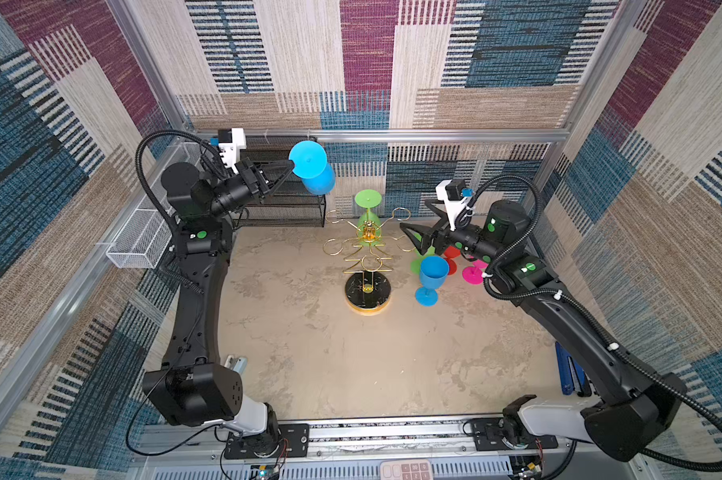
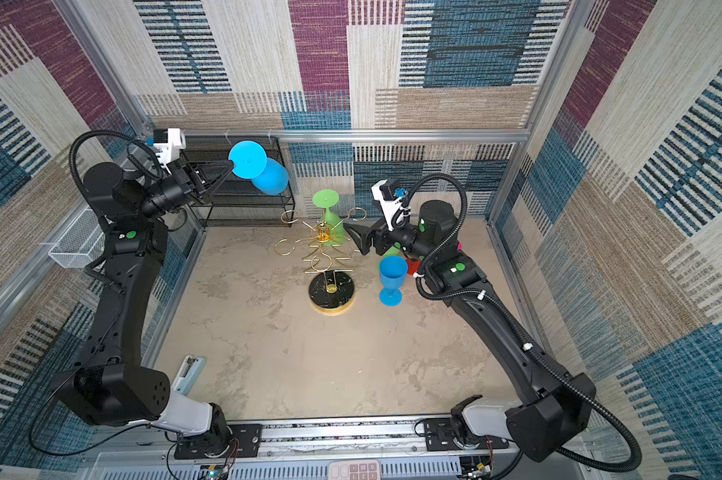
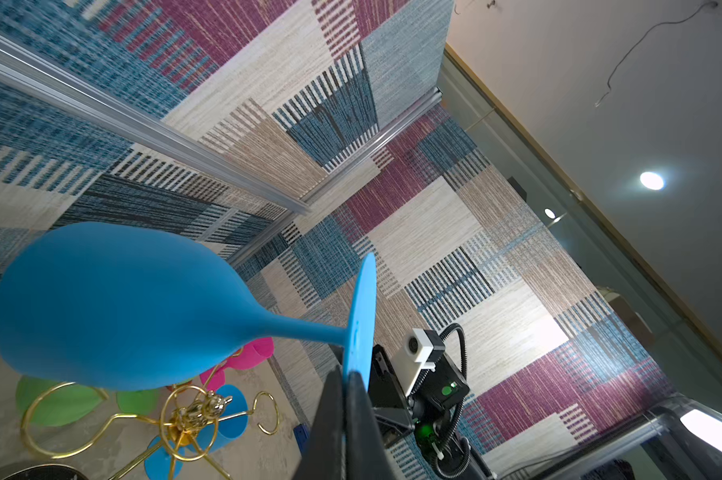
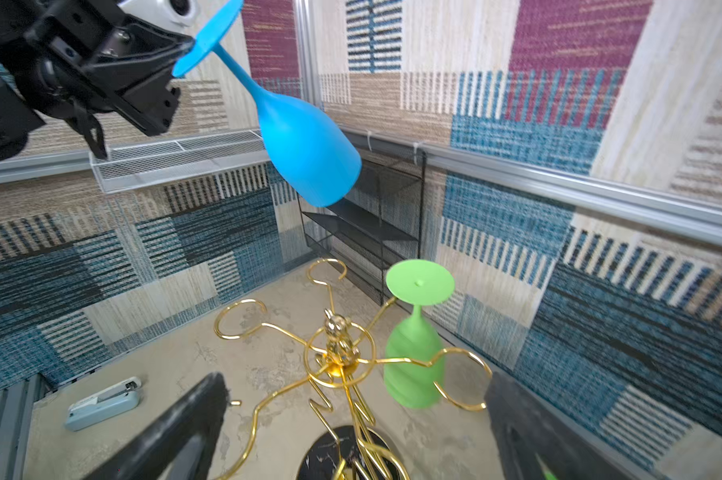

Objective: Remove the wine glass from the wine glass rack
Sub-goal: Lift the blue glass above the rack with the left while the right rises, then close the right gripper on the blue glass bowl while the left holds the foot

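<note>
Blue wine glass (image 1: pixel 311 168) | foot pinched in closed left fingers (image 1: pixel 279 171), high over tabletop's (image 1: pixel 309 353) back-left corner, probably to clear wine glass rack (image 1: pixel 367 249) | right fingers (image 1: pixel 414 231) spread, empty

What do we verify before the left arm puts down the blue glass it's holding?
1. Grip: left gripper has its fingers shut on the foot rim of the held blue wine glass: ok.
2. Clearance: the glass is high up and apart from the wine glass rack: ok.
3. Grip security: thin edge pinch with the bowl hanging tilted, slip margin: cannot tell.
4. Set-down spot: bare table in front of the rack's base: ok.
5. Other arm: right gripper is open, empty and close beside the rack: ok.
6. Rack emptied: green wine glass hangs upside down in a ring: not ok.
</note>
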